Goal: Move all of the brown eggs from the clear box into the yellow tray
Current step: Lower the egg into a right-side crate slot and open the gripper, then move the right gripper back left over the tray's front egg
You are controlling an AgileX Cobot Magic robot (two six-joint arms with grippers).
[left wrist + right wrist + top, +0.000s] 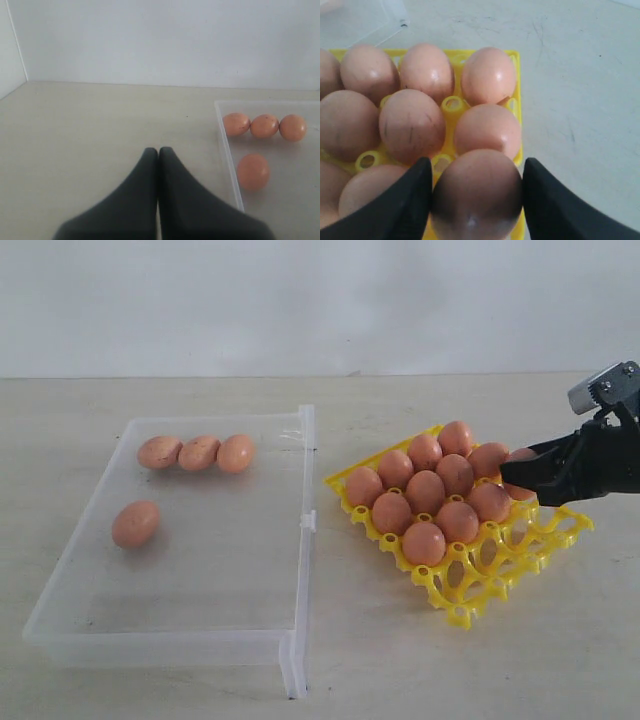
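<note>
My right hand is pinching one egg around its fat middle, a finger on each side, just above the tray at its edge. I am guessing it is light. The shell looks thin and smooth, so I am thinking it could crack if I am squeezing hard, or slip if I am holding too loose. The round sides look like the best spot to hold. It is pinkish-brown with tiny dark specks. Other eggs just like it are sitting in the tray's cups, packed close. Well away from the tray, four more are lying in the box, three in a row and one alone. My left hand, fingers pressed together, is hanging past the box, on the side away from the tray.
</note>
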